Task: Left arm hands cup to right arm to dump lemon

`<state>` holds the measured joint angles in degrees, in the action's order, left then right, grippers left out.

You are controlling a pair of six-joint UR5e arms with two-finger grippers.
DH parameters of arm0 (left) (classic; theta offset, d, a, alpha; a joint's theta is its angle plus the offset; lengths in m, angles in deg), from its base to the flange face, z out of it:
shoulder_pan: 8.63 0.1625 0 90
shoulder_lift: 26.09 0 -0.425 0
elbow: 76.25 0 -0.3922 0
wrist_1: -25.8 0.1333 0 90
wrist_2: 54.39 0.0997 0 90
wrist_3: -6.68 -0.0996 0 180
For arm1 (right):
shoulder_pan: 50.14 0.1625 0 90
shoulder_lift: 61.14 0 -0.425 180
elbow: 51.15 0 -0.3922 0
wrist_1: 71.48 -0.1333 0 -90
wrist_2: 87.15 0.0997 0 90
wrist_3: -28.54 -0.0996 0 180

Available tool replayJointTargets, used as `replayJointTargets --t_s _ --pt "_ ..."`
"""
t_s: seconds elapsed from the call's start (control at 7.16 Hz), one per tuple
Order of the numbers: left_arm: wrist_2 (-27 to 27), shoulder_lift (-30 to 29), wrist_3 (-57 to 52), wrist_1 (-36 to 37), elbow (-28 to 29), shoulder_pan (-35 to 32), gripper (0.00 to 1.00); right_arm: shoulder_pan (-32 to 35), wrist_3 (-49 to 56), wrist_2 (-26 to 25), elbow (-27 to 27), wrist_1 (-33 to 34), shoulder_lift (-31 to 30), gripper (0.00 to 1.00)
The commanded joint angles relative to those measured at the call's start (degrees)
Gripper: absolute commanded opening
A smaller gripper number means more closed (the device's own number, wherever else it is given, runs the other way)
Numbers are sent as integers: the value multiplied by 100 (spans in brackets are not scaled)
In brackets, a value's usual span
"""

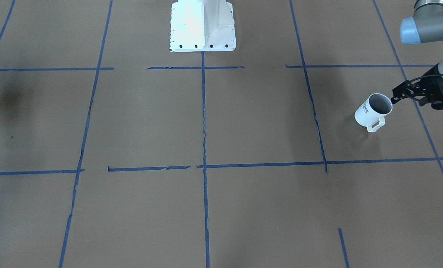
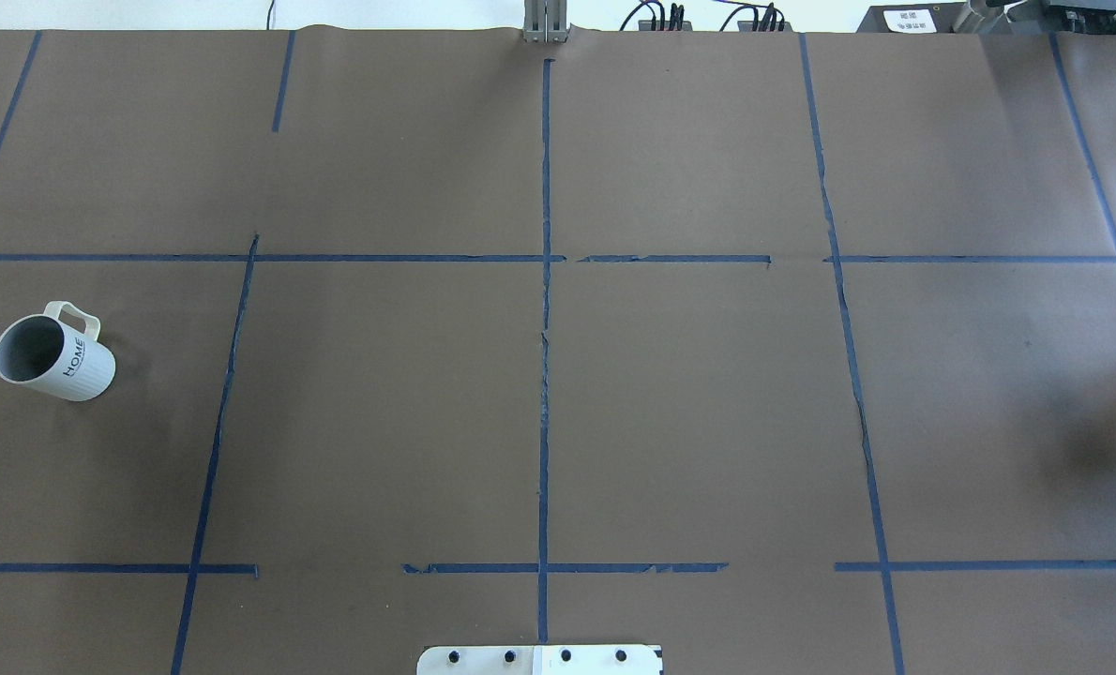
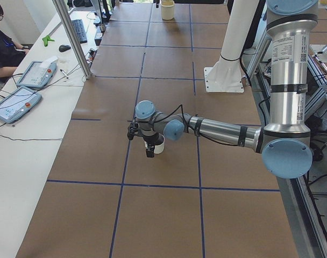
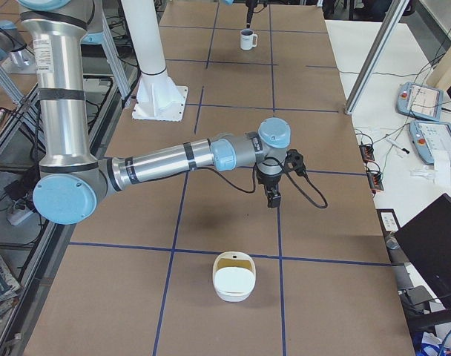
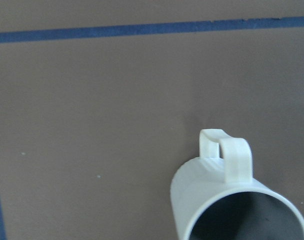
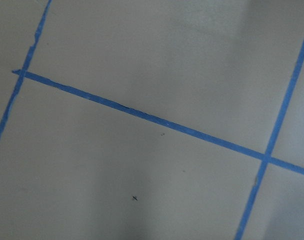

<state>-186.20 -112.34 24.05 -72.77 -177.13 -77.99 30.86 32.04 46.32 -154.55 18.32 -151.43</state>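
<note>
Two arms — left arm (image 3: 222, 129), right arm (image 4: 166, 159); one cup (image 2: 70, 367); one cream tub (image 4: 234, 280); one person (image 3: 2, 48).

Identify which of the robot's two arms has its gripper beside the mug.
The left arm: its gripper sits at the mug's rim. The right arm's gripper hangs far from the mug.

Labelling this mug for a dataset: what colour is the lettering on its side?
Dark, near black; clearest on the cup in the overhead exterior view.
</note>
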Motion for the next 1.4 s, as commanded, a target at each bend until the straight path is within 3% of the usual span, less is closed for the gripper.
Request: replayJointTargets --t_s 0.0,0.28,0.84,1.26 --pt "-12 11 -1872 1423 -177 -1206 100 486 537 30 -5 11 -566 100" --pt "-99 543 -2299 1676 -318 -2087 100 706 555 30 -31 2 -971 100" --pt "-188 758 -2308 1666 -599 -2108 100 935 529 3 -5 -77 -1473 100" --pt "-196 916 -2299 1675 -731 -2108 100 988 345 -32 -40 -77 -1439 100"
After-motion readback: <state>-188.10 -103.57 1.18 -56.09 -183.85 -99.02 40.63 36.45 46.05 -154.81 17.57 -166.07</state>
